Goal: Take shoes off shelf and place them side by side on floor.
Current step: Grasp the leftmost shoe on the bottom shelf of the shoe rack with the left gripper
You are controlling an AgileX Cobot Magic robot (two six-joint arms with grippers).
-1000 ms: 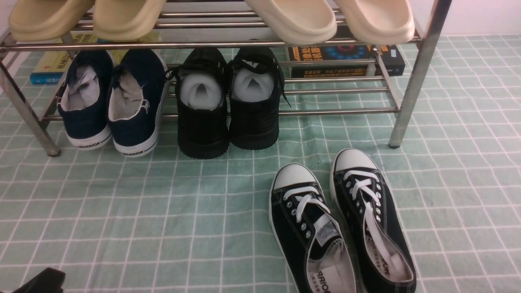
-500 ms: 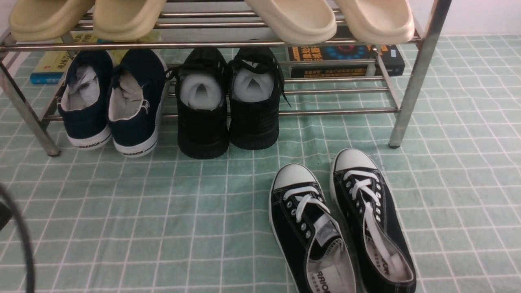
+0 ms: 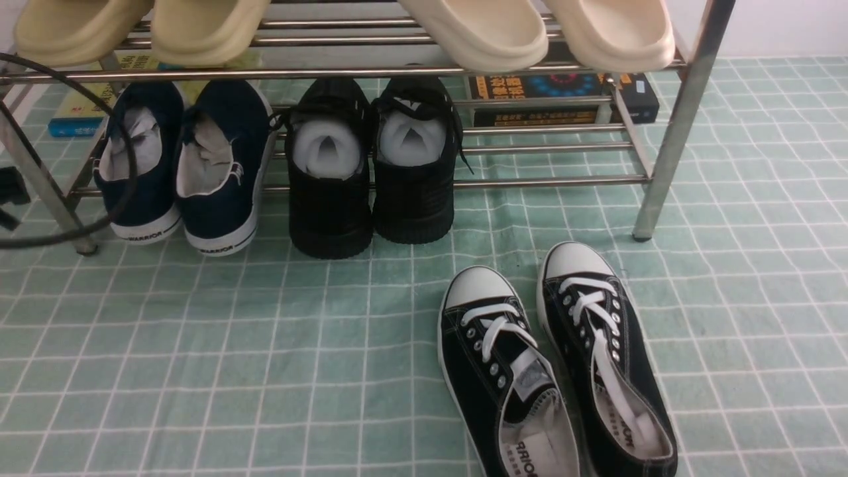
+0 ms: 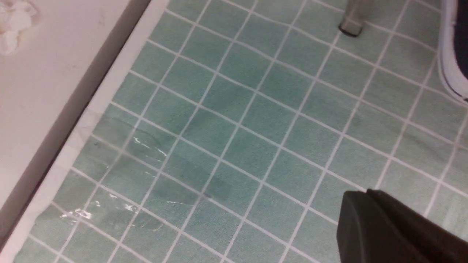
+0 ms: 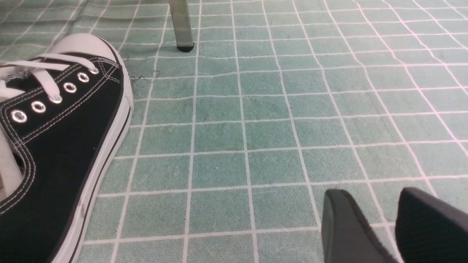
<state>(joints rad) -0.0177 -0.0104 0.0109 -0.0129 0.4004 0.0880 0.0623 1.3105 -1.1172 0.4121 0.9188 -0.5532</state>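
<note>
Pale green cloth with a white grid covers the floor (image 3: 298,344), and on it stands the shelf (image 3: 676,132). We judge that the step in hand is the reach of the left gripper (image 4: 365,219) toward the navy shoes (image 3: 218,212), which sit on the lower tier at its left end, heels toward us, close together. To do it well, we should come in low under the upper bar (image 3: 331,71), take one shoe at the heel rim, and draw it straight out so it does not catch the black lace-up pair (image 3: 371,199) just beside. Of this gripper we see only one dark finger, but it is closed; it hangs over bare floor near a shelf leg (image 4: 351,25), apart from a white sole (image 4: 448,65), we think of a navy shoe. The right gripper (image 5: 369,204) has its fingers (image 5: 343,226) parted around nothing, beside the white-toed sneakers (image 5: 65,128), well apart from the navy pair
</note>
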